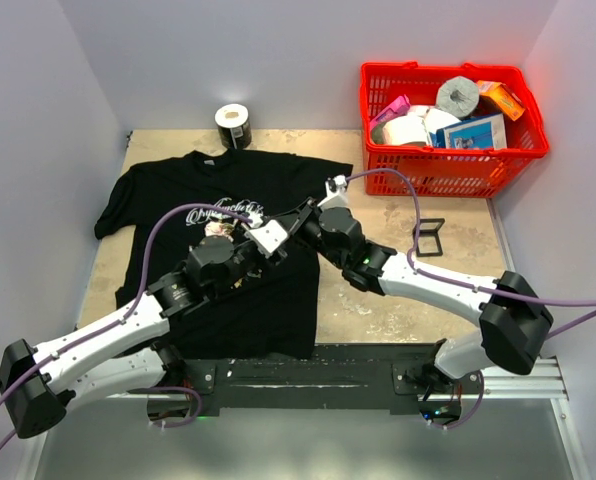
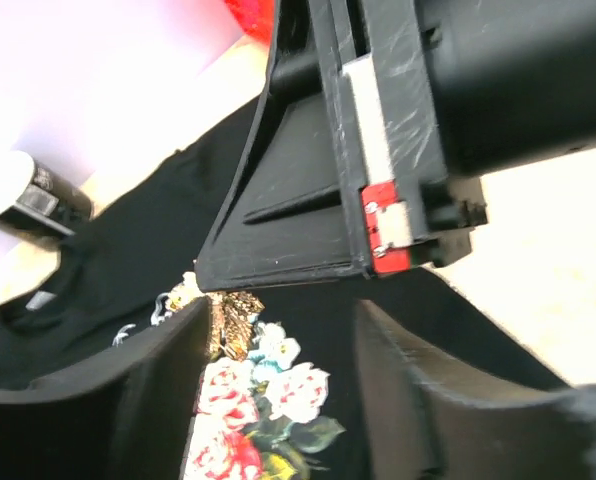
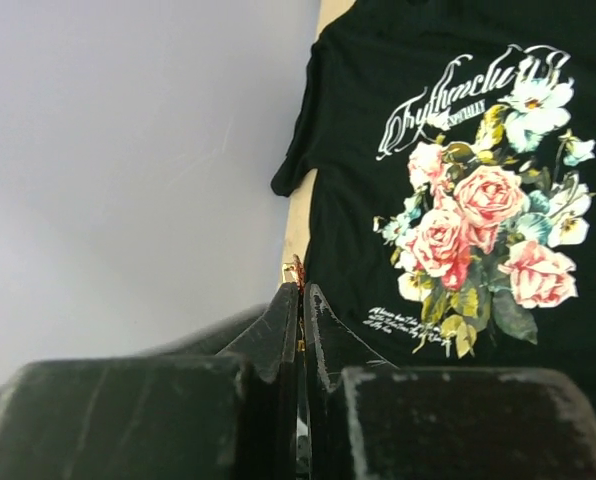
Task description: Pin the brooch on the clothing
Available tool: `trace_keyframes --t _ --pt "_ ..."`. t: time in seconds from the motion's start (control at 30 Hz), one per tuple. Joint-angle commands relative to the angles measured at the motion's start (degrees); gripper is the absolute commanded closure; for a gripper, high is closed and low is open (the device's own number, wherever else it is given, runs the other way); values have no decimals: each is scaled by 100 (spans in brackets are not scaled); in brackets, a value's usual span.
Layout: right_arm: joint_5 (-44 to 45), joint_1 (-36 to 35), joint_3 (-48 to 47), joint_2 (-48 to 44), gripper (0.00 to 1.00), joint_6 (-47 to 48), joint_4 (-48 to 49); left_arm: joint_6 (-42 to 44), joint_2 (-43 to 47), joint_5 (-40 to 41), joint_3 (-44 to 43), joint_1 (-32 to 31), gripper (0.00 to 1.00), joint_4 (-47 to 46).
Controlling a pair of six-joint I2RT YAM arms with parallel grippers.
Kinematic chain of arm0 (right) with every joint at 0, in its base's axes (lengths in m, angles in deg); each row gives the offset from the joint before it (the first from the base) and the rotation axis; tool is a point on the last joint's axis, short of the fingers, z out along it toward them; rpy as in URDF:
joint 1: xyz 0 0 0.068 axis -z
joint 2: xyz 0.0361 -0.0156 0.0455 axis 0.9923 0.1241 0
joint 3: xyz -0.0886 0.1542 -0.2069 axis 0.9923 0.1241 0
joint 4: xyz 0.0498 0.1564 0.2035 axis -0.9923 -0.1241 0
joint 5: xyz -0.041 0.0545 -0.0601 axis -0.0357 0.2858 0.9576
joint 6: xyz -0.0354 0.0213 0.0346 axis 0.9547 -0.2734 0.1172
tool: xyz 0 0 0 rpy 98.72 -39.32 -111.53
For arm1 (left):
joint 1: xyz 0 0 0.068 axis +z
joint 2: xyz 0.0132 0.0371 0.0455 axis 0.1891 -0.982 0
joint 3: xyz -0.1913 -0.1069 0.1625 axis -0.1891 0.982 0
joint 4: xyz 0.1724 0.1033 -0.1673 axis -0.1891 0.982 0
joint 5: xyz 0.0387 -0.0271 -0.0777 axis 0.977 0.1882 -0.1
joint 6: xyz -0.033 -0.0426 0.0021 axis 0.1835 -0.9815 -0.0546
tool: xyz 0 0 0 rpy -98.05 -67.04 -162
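Brooch (image 3: 295,267) pinched in clenched right pincer (image 3: 300,292) above T-shirt (image 3: 368,80); left pincer (image 2: 283,340) released, jaws apart.

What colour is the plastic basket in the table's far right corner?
The basket is bright red; the top external view shows it best.

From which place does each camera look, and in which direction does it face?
Top external: above and behind the bases, looking down on table, T-shirt; left arm and right arm show.
Left wrist: just above the T-shirt, facing the right arm's jaws; own open jaws show.
Right wrist: faces the rose print along own shut jaws, which pinch the brooch.
Shared: every view has the T-shirt.
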Motion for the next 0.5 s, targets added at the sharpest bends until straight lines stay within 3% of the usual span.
trace_keyframes --t 0.0,0.13,0.47 --pt "320 78 182 -197 100 213 182 -316 98 -225 -237 84 19 -174" --pt "188 219 508 -390 100 659 690 -641 151 -925 -395 426 2 -103" --pt "-751 729 1483 -1550 100 2225 1386 -2379 -15 -4002 -457 2508 1 -761"
